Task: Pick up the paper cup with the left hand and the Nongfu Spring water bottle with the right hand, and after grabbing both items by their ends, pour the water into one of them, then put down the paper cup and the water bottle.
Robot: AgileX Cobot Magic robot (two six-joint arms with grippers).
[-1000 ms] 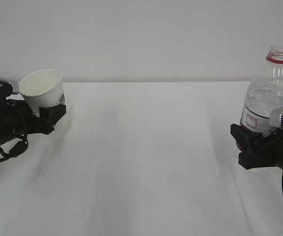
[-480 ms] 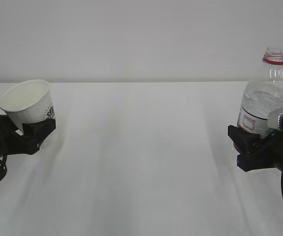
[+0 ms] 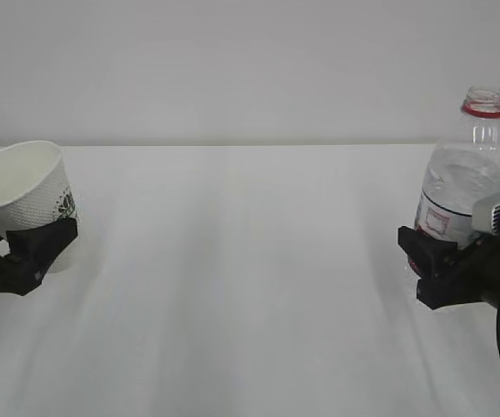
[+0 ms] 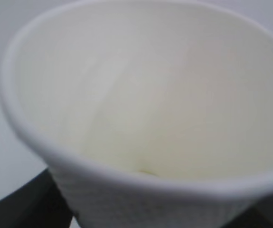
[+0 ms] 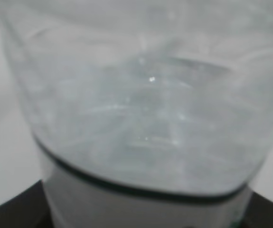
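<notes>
Paper cup (image 3: pixel 22 187) pinched low in left hand (image 3: pixel 25 254) jaws, now moved further toward counter (image 3: pixel 250 287) edge; water bottle (image 3: pixel 465 174) clamped in right hand (image 3: pixel 436 261), upright — set-down phase, release pending.

The white paper cup (image 3: pixel 22 192), green print on its side, tilted with its cream mouth up-left near the table's left edge. The capless Nongfu Spring water bottle (image 3: pixel 463 174) stood nearly upright near the right edge, red-ringed neck on top.
</notes>
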